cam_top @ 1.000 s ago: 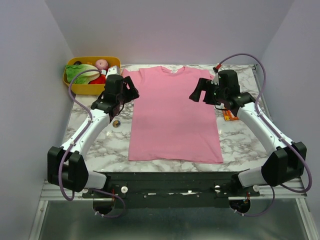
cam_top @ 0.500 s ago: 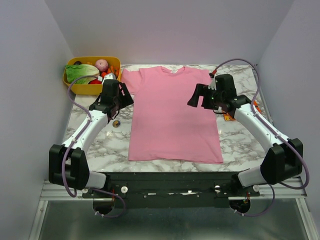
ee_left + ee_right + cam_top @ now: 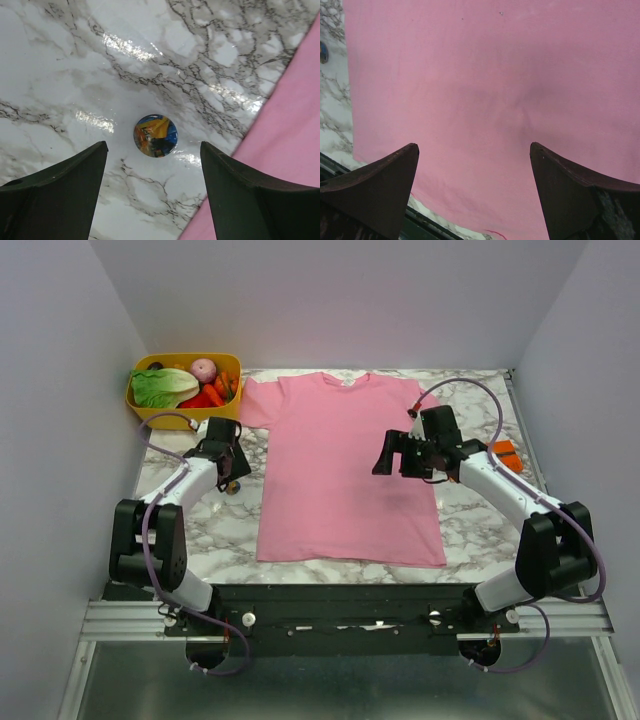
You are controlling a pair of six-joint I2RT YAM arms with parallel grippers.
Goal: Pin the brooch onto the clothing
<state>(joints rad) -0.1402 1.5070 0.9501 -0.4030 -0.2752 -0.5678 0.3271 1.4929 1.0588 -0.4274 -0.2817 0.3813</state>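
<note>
From above, we see the shirt [image 3: 345, 470] spread flat on the marble table [image 3: 470, 530], its neck towards the far wall. The brooch [image 3: 232, 486] lies on bare marble just beside the shirt's left edge, apart from the cloth. The left gripper [image 3: 230, 474] hangs right over the brooch. The right gripper [image 3: 388, 458] hovers over the shirt's right half. A yellow tub [image 3: 140, 412] of toy vegetables sits at the far left corner, and a small orange thing [image 3: 505, 453] lies on the marble by the right arm.

Through the left wrist camera, we look down on the brooch [image 3: 155, 135], a round disc with a blue, orange and dark picture. It lies between the left gripper's [image 3: 152, 146] two dark fingers [image 3: 60, 190], which are spread wide, released, and touch nothing. The pink hem [image 3: 285, 140] runs along the right, near the disc but clear of it.

Through the right wrist camera, we see the right gripper [image 3: 474, 146] with its jaws fully apart and empty above the cloth [image 3: 485, 75]. A shallow crease shows in the fabric between the fingers, and a strip of marble [image 3: 335, 115] shows on the left
</note>
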